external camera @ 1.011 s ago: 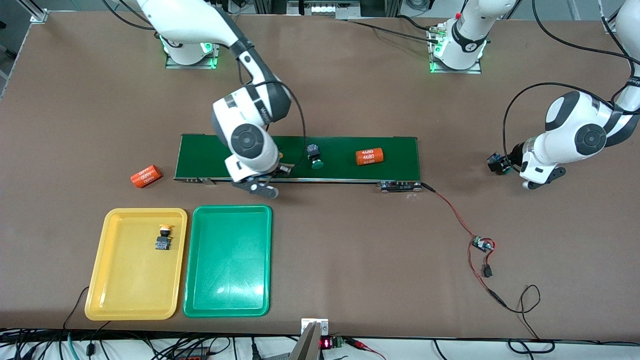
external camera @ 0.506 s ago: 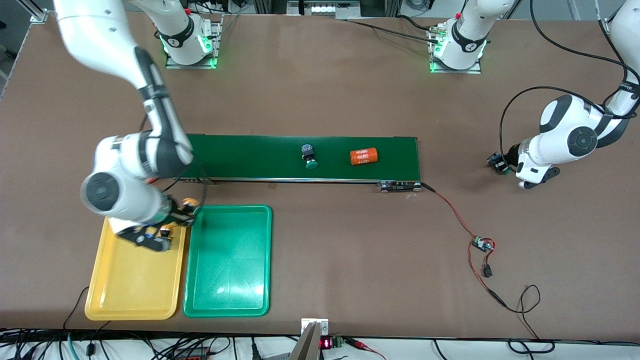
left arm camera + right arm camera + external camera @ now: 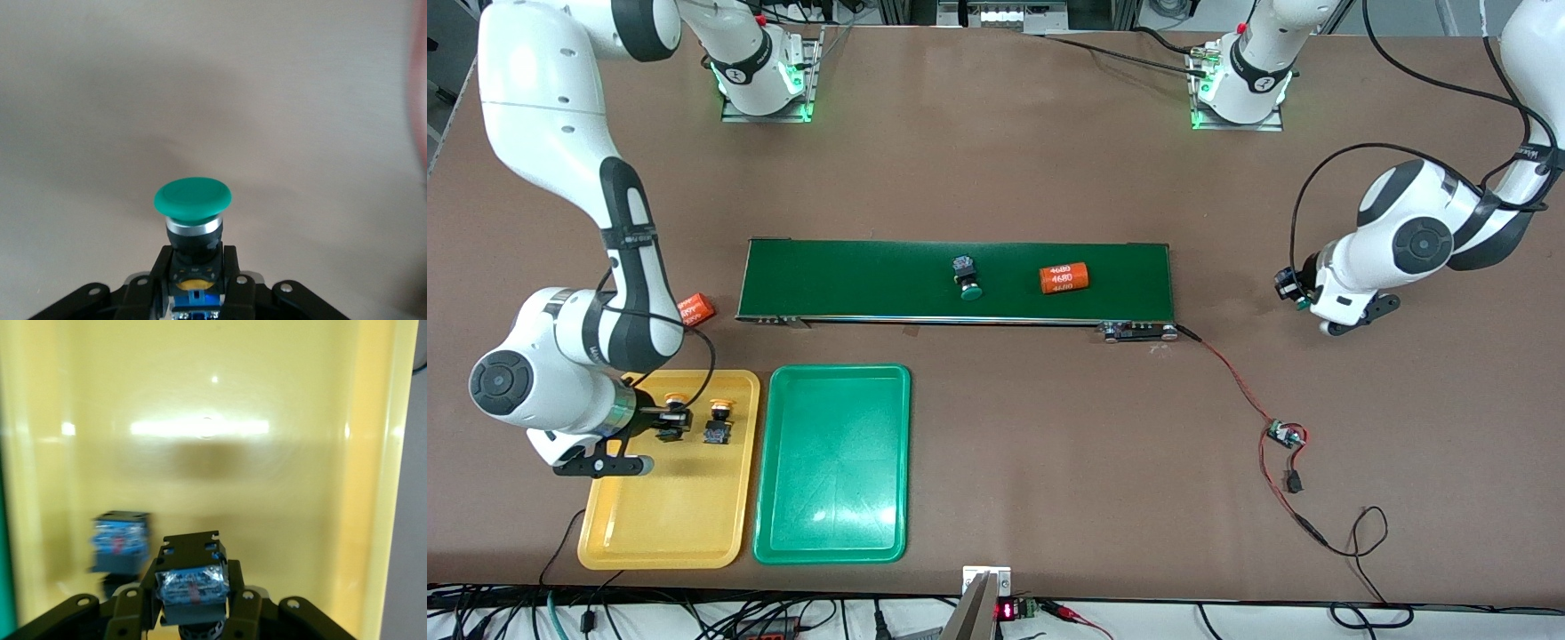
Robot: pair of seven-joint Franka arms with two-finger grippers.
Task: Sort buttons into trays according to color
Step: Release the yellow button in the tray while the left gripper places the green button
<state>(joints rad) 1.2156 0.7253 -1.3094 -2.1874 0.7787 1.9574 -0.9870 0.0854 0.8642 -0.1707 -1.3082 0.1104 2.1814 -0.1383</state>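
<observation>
Taking the conveyor belt (image 3: 958,281) as our landmark and working from the right arm's end of the table toward the left arm's: the right gripper (image 3: 660,420) hangs low over the yellow tray (image 3: 660,524), which lies nearer the front camera than the belt's end, and it is clamped on a yellow-capped button (image 3: 675,412); the right wrist view shows that button's blue body pinched between the fingers (image 3: 139,605) above the tray floor, not yet set down. A second yellow-capped button (image 3: 717,423) already rests in the same tray, just beside the held one. The green tray (image 3: 831,533), next to the yellow one and likewise nearer the camera than the belt, holds nothing. One orange cylinder (image 3: 694,309) lies on the table off the belt's end. On the belt, about mid-length, sits a green-capped button (image 3: 966,276), with another orange 4680 cylinder (image 3: 1064,277) beside it toward the left arm's end. Off that end of the belt, the left gripper (image 3: 1291,291) grips a green-capped button (image 3: 193,207) over bare table. We judge the yellows nearly done, one release remaining; both greens are still to be delivered.
</observation>
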